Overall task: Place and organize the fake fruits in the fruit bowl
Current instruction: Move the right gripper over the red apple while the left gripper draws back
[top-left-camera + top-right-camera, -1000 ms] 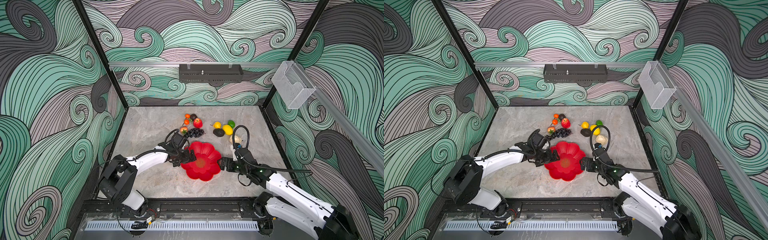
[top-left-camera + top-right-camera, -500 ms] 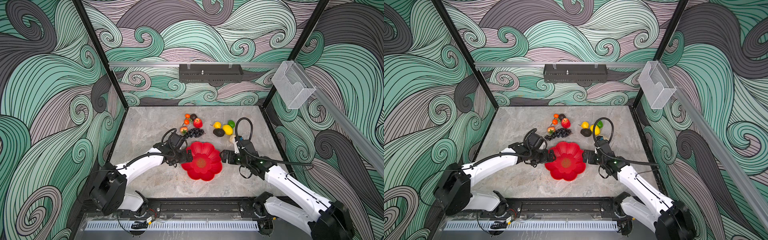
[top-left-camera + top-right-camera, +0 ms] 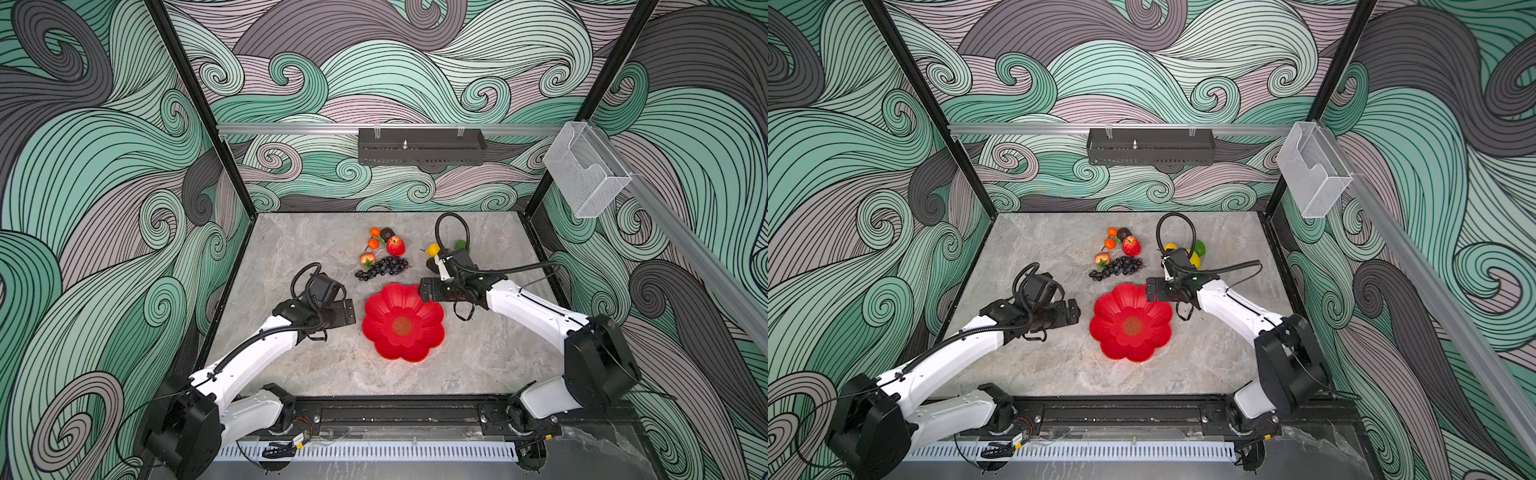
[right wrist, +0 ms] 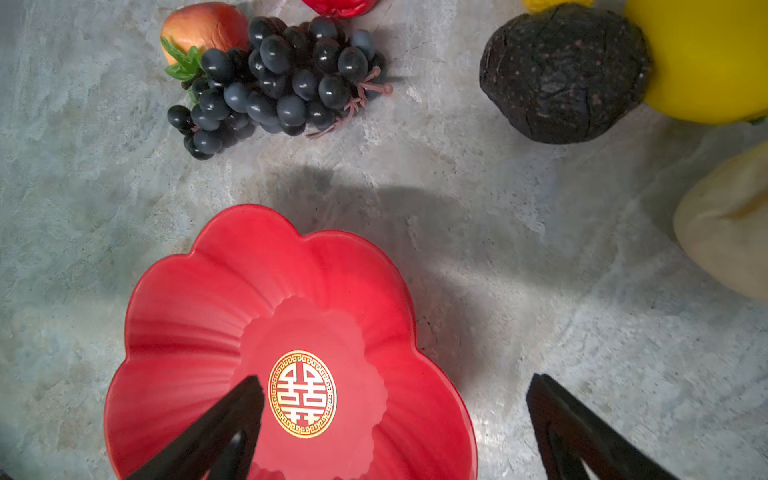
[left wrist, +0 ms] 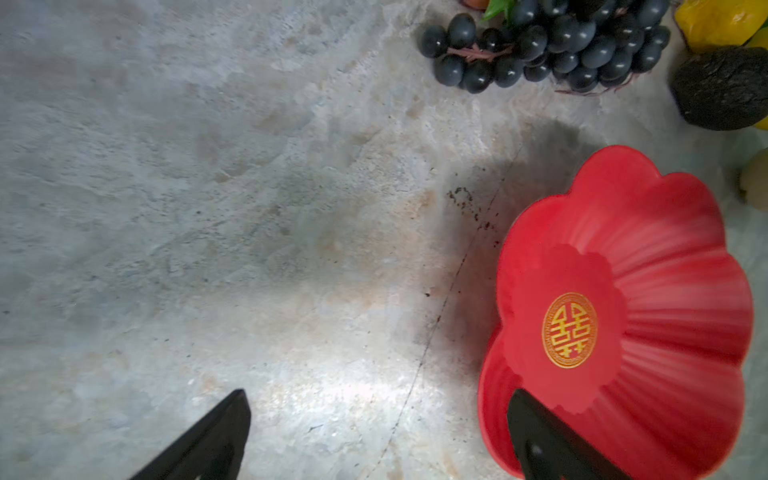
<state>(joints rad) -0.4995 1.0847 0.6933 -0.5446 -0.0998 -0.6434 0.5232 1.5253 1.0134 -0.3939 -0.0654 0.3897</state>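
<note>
The fruit bowl [image 3: 428, 316] [image 3: 1154, 316], a red flower-shaped dish with a gold emblem, sits empty mid-table. My left gripper [image 3: 351, 311] [image 5: 378, 395] is open just left of the bowl [image 5: 665, 257], holding nothing. At the bowl's far right rim [image 4: 174, 291], my right gripper [image 3: 422, 291] [image 4: 395, 377] is open and empty. Behind the bowl lie the fake fruits: black grapes [image 3: 382, 267] [image 4: 274, 83], a red apple [image 3: 395, 246], two tangerines [image 3: 374, 237] and a strawberry-like piece [image 3: 367, 260]. A dark avocado [image 4: 561, 75], a yellow lemon [image 4: 706, 58] and a cream pear [image 4: 727, 224] lie beside the right arm.
A green lime [image 3: 460, 244] and a yellow fruit [image 3: 433, 249] show behind the right wrist's cable loop. Patterned walls close in the grey stone table [image 3: 291, 249] on three sides. A black tray [image 3: 422, 146] and a clear bin [image 3: 586, 174] hang above.
The left gripper has drawn back leftward off the bowl's rim. The right gripper has moved from the bowl's right side toward its far rim. The bowl has stayed about where it was.
</note>
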